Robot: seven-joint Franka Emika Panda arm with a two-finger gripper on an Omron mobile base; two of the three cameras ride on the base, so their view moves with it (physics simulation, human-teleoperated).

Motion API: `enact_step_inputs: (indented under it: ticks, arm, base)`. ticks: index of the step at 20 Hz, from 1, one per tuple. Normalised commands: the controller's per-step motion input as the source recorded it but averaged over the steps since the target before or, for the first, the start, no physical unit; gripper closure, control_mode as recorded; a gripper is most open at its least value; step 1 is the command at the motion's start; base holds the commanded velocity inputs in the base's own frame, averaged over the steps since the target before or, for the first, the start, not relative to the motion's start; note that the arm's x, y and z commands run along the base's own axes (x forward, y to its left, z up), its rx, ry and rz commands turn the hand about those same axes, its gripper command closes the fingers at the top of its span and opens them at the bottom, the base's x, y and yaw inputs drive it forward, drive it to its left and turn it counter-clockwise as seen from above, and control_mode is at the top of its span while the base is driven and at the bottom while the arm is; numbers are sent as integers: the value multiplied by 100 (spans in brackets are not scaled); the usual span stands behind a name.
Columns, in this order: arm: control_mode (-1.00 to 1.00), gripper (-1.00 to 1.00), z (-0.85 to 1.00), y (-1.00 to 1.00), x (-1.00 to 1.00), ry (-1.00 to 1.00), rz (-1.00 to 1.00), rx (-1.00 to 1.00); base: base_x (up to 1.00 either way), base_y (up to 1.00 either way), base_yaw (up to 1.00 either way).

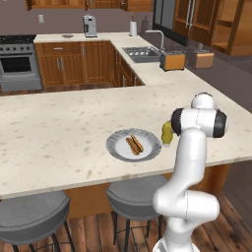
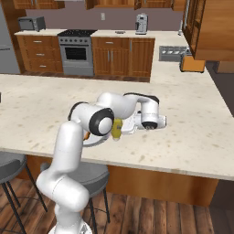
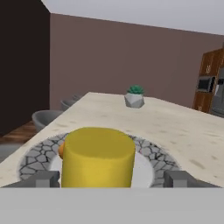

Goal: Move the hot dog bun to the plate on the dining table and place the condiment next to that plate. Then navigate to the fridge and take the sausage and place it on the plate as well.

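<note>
**Hand view: bottle set beside the plate, jaws standing clear**

The hand view looked level across the table, where the yellow bottle (image 3: 98, 156) stood upright between the two finger tips (image 3: 43, 178), a gap showing on either side of it. The gripper (image 3: 111, 179) stood wide and held nothing. Behind the bottle lay the plate (image 3: 157, 155), stone-patterned at its rim, and farther down the table (image 3: 183, 127) sat a small potted plant (image 3: 134, 97).

From the left base view, the bottle (image 1: 167, 133) stood just beside the plate (image 1: 118, 142), at its right edge, and the bun (image 1: 134, 144) lay on the plate's middle. The arm's elbow hid the hand there. The right base view showed the bottle (image 2: 117, 129) behind the arm, close to the table's near edge.

The bun and condiment steps looked done; the sausage from the fridge remained. The bottle appeared light, stiff and smooth-sided, likely slippery, and best taken squarely around its middle. The bun looked soft and easily crushed. The sausage would probably be small, round and prone to roll, so a grip across its middle seemed wisest. A careless retreat could tip the bottle.
</note>
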Motion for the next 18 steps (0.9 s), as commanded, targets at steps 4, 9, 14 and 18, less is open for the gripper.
enact_step_inputs:
  ticks: [4, 9, 14, 18]
  arm:
    - [-100, -100, 28, 9, 0, -5, 0, -1]
    - [-100, -100, 71, 5, -10, -5, 0, -1]
    - [-100, -100, 100, 20, -33, -3, 0, -3]
    - [-100, -100, 100, 50, -31, 0, 0, -8]
  base:
    - [0, 0, 0]
    - [0, 0, 0]
    - [0, 0, 0]
    - [0, 0, 0]
